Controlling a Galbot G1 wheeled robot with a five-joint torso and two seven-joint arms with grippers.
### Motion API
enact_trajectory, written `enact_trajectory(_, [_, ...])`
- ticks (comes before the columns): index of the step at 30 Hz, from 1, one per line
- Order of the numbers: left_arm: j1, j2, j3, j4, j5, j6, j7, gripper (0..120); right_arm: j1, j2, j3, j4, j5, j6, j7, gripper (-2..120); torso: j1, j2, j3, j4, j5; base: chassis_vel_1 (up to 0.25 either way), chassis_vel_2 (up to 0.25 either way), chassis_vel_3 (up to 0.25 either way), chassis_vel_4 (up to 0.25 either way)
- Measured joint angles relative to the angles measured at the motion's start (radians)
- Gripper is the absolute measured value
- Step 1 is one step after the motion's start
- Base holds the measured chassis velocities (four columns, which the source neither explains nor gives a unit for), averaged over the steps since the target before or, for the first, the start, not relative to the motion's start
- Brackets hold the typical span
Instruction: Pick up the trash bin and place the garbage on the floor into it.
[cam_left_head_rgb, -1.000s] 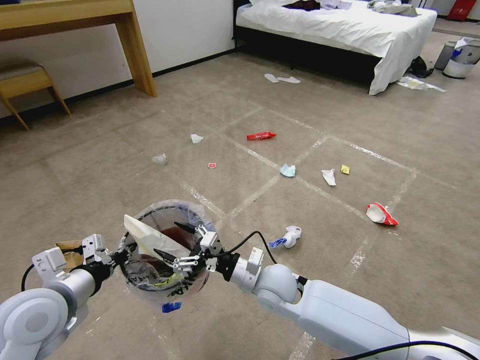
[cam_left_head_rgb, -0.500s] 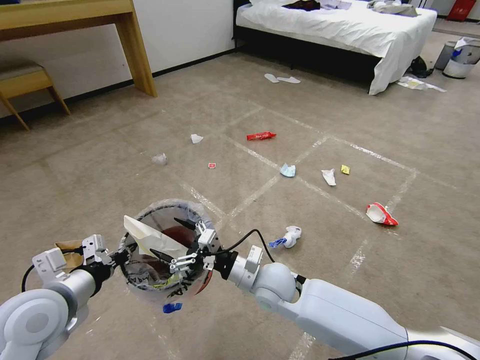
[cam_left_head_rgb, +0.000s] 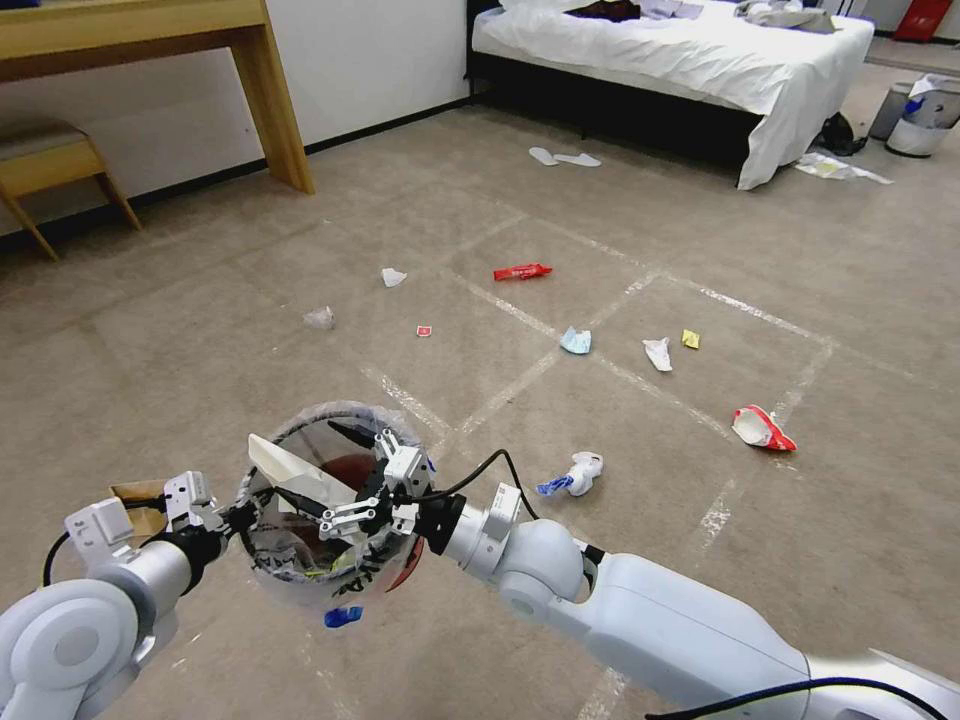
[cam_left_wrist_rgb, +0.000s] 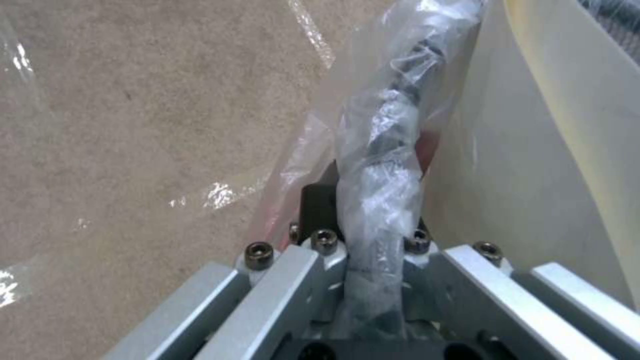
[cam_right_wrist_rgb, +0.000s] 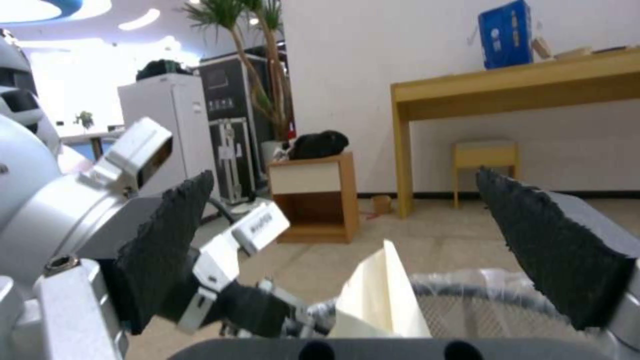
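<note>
Head view: bin (cam_left_head_rgb: 300, 560) held off the floor (cam_left_head_rgb: 620, 210) at lower left, rim pinched by the left gripper (cam_left_head_rgb: 238, 517), clamped on the bagged edge. Cream paper (cam_left_head_rgb: 292, 470) leaning inside the bin against its left wall, tip above the rim. Right gripper (cam_left_head_rgb: 325, 470) poised over the bin mouth, black fingers spread apart, nothing between them. Scattered on the carpet beyond: red wrapper (cam_left_head_rgb: 521, 271), blue mask (cam_left_head_rgb: 575, 340), white tissue (cam_left_head_rgb: 657, 352), yellow wrapper (cam_left_head_rgb: 690, 339), red-and-white packet (cam_left_head_rgb: 762, 428), crumpled white-and-blue plastic nearest the right arm; blue scrap (cam_left_head_rgb: 343, 616) hanging from the bin. Left wrist view: left gripper (cam_left_wrist_rgb: 377, 240) shut tight on the bin (cam_left_wrist_rgb: 393, 130) rim, wrapped in crinkled clear bag; cream paper (cam_left_wrist_rgb: 533, 150) right beside it; carpet (cam_left_wrist_rgb: 133, 125) underneath. Right wrist view: right gripper (cam_right_wrist_rgb: 347, 240) with fingers (cam_right_wrist_rgb: 553, 250) wide apart, empty, above the bin (cam_right_wrist_rgb: 467, 295) rim; paper (cam_right_wrist_rgb: 380, 295) tip poking up between them; left gripper (cam_right_wrist_rgb: 267, 307) gripping the rim at the far side.
</note>
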Motion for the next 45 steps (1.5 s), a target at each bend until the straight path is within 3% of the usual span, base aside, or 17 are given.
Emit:
enact_trajectory(15, [-0.002, 0.000, -0.001, 0.009, 0.002, 0.000, 0.000, 1, 0.001, 0.012, 0.070, 0.044, 0.011, 0.066, -0.029, 100, 0.000, 0.000, 0.000, 0.0000, 0.0000, 0.000, 0.000, 0.000, 0.000])
enact_trajectory(23, [0.002, -0.003, -0.006, 0.006, 0.008, 0.000, 0.000, 1, -0.030, -0.015, 0.191, 0.085, 0.024, 0.062, -0.020, 100, 0.000, 0.000, 0.000, 0.0001, 0.0001, 0.000, 0.000, 0.000, 0.000])
enact_trajectory(29, [0.005, -0.010, -0.015, 0.003, 0.017, 0.000, 0.001, 1, -0.121, -0.073, 0.412, 0.164, 0.068, 0.001, 0.013, 100, 0.000, 0.000, 0.000, 0.0001, 0.0004, 0.000, 0.000, 0.000, 0.000])
enact_trajectory(31, [0.010, -0.014, -0.022, 0.000, 0.023, -0.002, 0.002, 1, -0.212, -0.108, 0.577, 0.227, 0.088, -0.049, 0.075, 100, 0.000, 0.000, 0.000, -0.0003, 0.0003, 0.000, 0.000, 0.000, 0.000])
enact_trajectory(36, [0.016, -0.023, -0.031, -0.002, 0.041, -0.009, 0.006, 1, -0.357, -0.140, 0.780, 0.277, 0.019, -0.123, 0.213, 100, 0.000, 0.000, 0.000, -0.0001, 0.0003, 0.000, 0.000, 0.000, 0.000])
enact_trajectory(39, [0.019, -0.032, -0.037, 0.003, 0.061, -0.015, 0.014, 1, -0.452, -0.142, 0.890, 0.288, -0.031, -0.130, 0.286, 100, 0.000, 0.000, 0.000, -0.0001, 0.0004, 0.000, 0.000, 0.000, 0.000])
enact_trajectory(45, [0.023, -0.050, -0.051, 0.005, 0.075, -0.023, 0.017, 1, -0.601, -0.099, 1.059, 0.281, -0.089, -0.079, 0.316, 100, 0.000, 0.000, 0.000, 0.0000, 0.0003, 0.000, 0.000, 0.000, 0.000])
